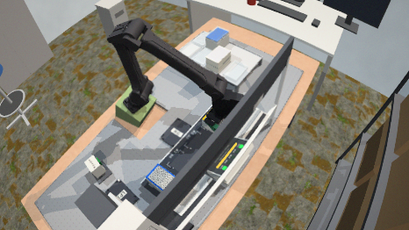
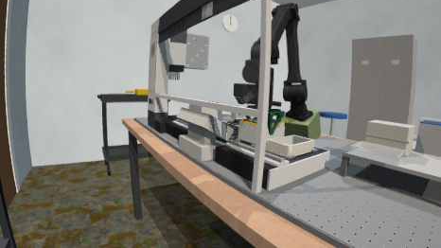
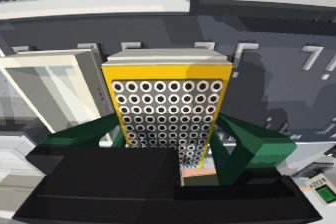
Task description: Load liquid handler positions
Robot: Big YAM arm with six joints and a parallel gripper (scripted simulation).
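Note:
My gripper [image 3: 167, 111] is shut on a yellow tip rack [image 3: 165, 112]; its green fingers clamp the long sides. The rack has no cover and shows pale rings across the whole grey field. It sits low over the liquid handler's deck, right beside an open, empty cream reservoir [image 3: 55, 85], which stands in the leftmost position. I cannot tell whether the rack touches the deck. From the side the fingers [image 2: 274, 118] and rack [image 2: 251, 130] are behind the reservoir [image 2: 290, 143]. A blue uncovered tip rack [image 1: 160, 176] stands at the deck's other end.
The handler's dark gantry beam [image 1: 228, 127] spans the deck close to my arm. The shelf [image 1: 224, 59] holds a blue-topped rack [image 1: 218, 36] and stacked white blocks [image 1: 218, 58]. A black nest plate [image 1: 177, 128] lies beside the deck. A small green-screened box [image 3: 326, 192] sits at the right.

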